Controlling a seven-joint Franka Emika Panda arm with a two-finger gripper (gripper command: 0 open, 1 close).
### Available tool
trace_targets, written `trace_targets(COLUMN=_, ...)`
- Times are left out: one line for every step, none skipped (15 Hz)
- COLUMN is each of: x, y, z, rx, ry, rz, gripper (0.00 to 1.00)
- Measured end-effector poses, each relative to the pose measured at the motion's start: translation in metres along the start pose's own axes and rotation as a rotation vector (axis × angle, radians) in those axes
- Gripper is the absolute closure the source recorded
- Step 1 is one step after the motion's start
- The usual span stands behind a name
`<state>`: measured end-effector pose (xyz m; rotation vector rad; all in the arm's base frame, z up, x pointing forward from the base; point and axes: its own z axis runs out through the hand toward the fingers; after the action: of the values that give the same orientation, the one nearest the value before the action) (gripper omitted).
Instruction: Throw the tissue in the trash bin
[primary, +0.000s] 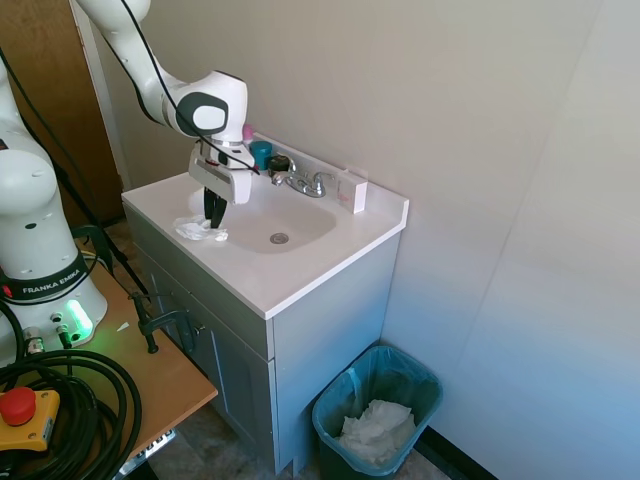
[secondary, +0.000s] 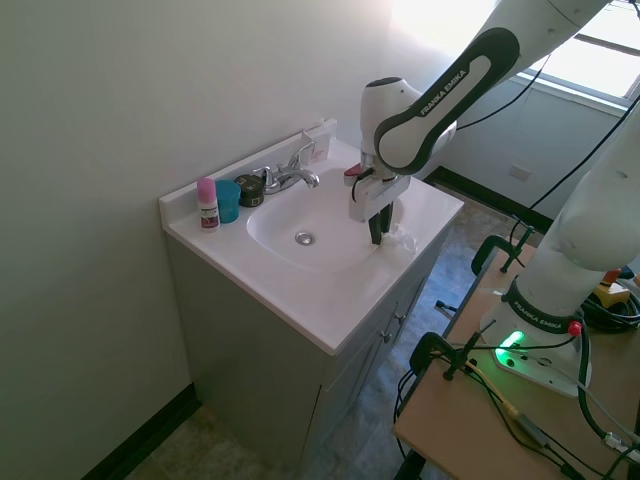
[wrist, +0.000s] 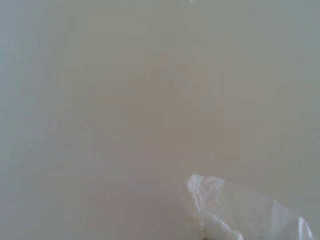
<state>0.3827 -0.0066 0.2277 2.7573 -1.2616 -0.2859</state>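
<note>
The tissue (primary: 198, 230) is a small white crumpled wad on the white counter at the sink basin's front edge, also seen in the second exterior view (secondary: 402, 240) and blurred in the wrist view (wrist: 240, 212). My gripper (primary: 214, 217) (secondary: 377, 235) points straight down with its dark fingers close together, and their tips are in the wad's edge nearest the basin. The tissue still rests on the counter. The trash bin (primary: 330, 412), dark with a teal liner, stands on the floor to the right of the cabinet, well below the gripper.
A chrome faucet (primary: 305, 182), a teal cup (primary: 261, 153), a pink-capped bottle (secondary: 207, 203) and a small white box (primary: 352, 190) line the back of the sink counter (primary: 300, 275). White paper (primary: 378, 430) lies in the bin. A wooden table (primary: 150, 360) adjoins the cabinet.
</note>
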Motion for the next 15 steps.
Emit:
trace_targets(x=0.000, y=0.000, z=-0.004, rx=0.008, ry=0.000, rz=0.000, gripper=1.00)
trace_targets(x=-0.001, y=0.001, z=-0.011, rx=0.019, ry=-0.004, rz=-0.002, gripper=1.00)
trace_targets(x=-0.001, y=0.002, z=-0.022, rx=0.031, ry=-0.006, rz=-0.009, gripper=1.00)
trace_targets(x=-0.001, y=0.004, z=-0.036, rx=0.043, ry=-0.001, rz=-0.012, gripper=1.00)
trace_targets(x=-0.001, y=0.007, z=-0.052, rx=0.061, ry=0.005, rz=-0.008, gripper=1.00)
trace_targets(x=0.002, y=0.011, z=-0.071, rx=0.086, ry=0.012, rz=-0.005, gripper=1.00)
trace_targets(x=0.007, y=0.016, z=-0.092, rx=0.119, ry=0.029, rz=0.000, gripper=1.00)
trace_targets(x=0.016, y=0.024, z=-0.114, rx=0.158, ry=0.052, rz=0.013, gripper=1.00)
trace_targets(x=0.027, y=0.036, z=-0.137, rx=0.209, ry=0.079, rz=0.038, gripper=1.00)
trace_targets(x=0.041, y=0.051, z=-0.161, rx=0.266, ry=0.106, rz=0.069, gripper=1.00)
trace_targets(x=0.057, y=0.070, z=-0.182, rx=0.323, ry=0.129, rz=0.101, gripper=1.00)
trace_targets(x=0.076, y=0.094, z=-0.201, rx=0.380, ry=0.149, rz=0.144, gripper=1.00)
trace_targets(x=0.097, y=0.118, z=-0.217, rx=0.435, ry=0.170, rz=0.196, gripper=1.00)
trace_targets(x=0.122, y=0.145, z=-0.229, rx=0.493, ry=0.196, rz=0.256, gripper=1.00)
trace_targets(x=0.147, y=0.169, z=-0.235, rx=0.540, ry=0.214, rz=0.326, gripper=1.00)
